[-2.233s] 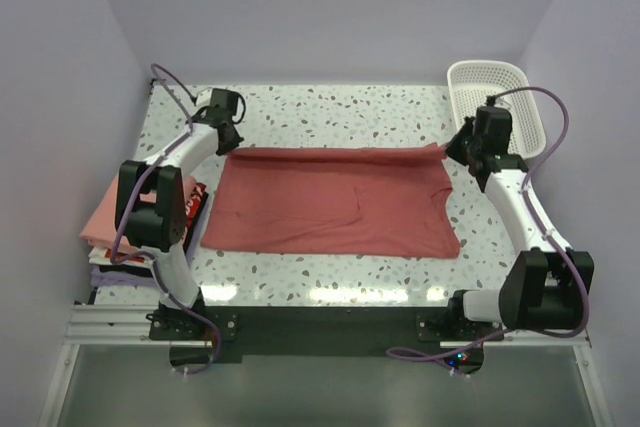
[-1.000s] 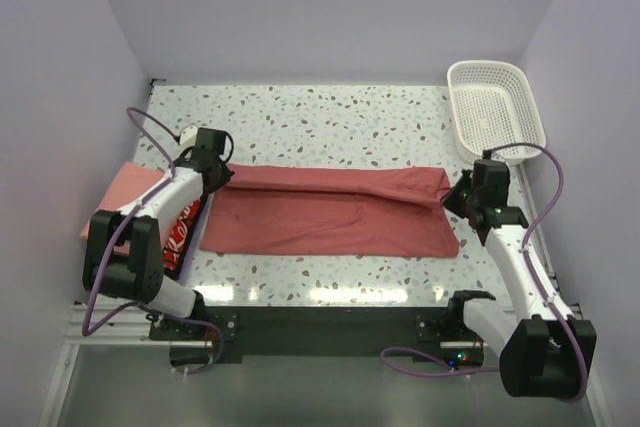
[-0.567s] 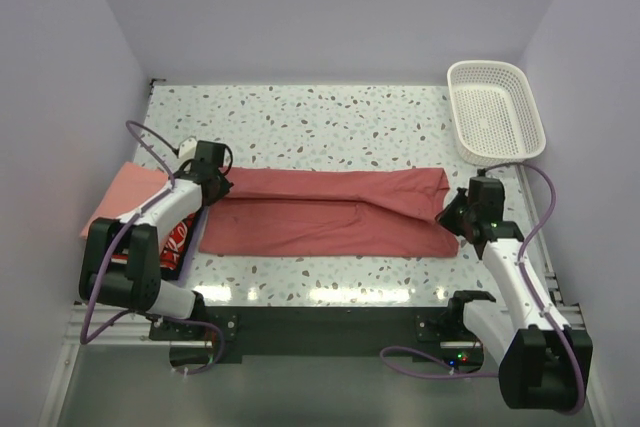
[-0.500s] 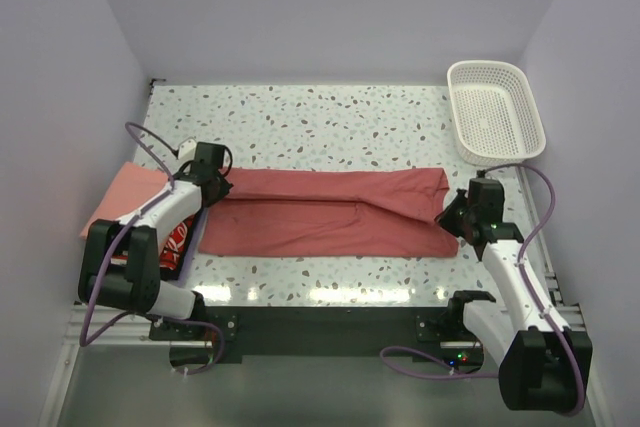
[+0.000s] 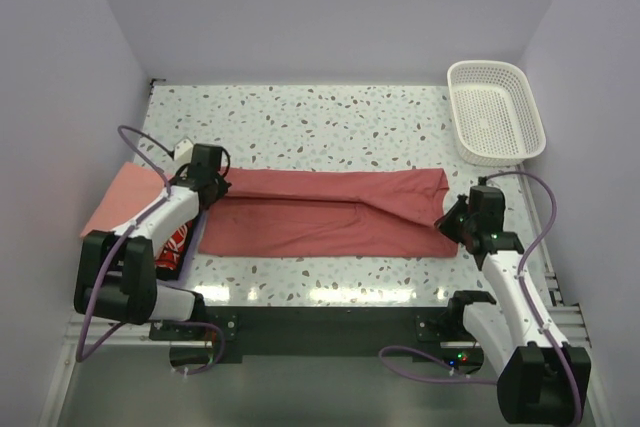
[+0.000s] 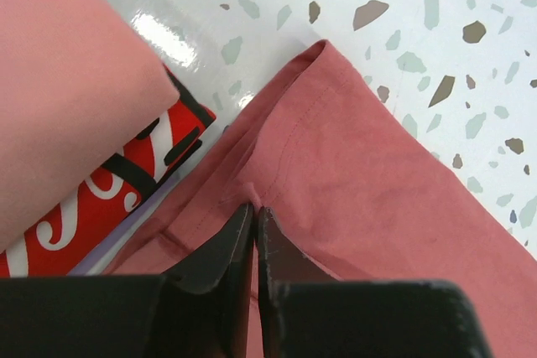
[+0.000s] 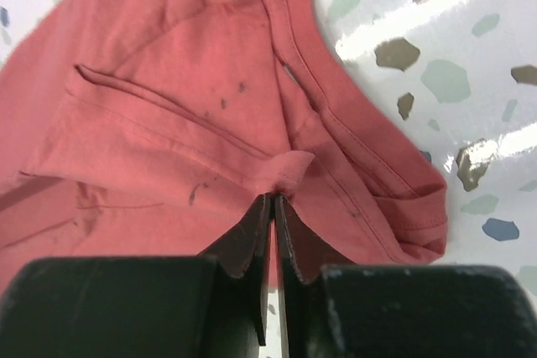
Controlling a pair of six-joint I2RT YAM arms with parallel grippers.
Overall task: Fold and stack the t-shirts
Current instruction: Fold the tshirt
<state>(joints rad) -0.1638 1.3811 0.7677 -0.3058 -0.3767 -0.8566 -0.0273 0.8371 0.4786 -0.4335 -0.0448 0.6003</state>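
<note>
left jaws: pinching tee (image 5: 330,209) edge | right jaws: pinching tee fold | tee: folded lengthwise on desk (image 5: 330,122)

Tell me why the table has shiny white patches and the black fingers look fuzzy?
Top external view: light bounces off the glossy table as bright blotches along its near edge. Right wrist view: more glare beside the red t-shirt, and the fingers are too close to the lens, so they blur. Left wrist view: one glare patch, fingers soft too.
</note>
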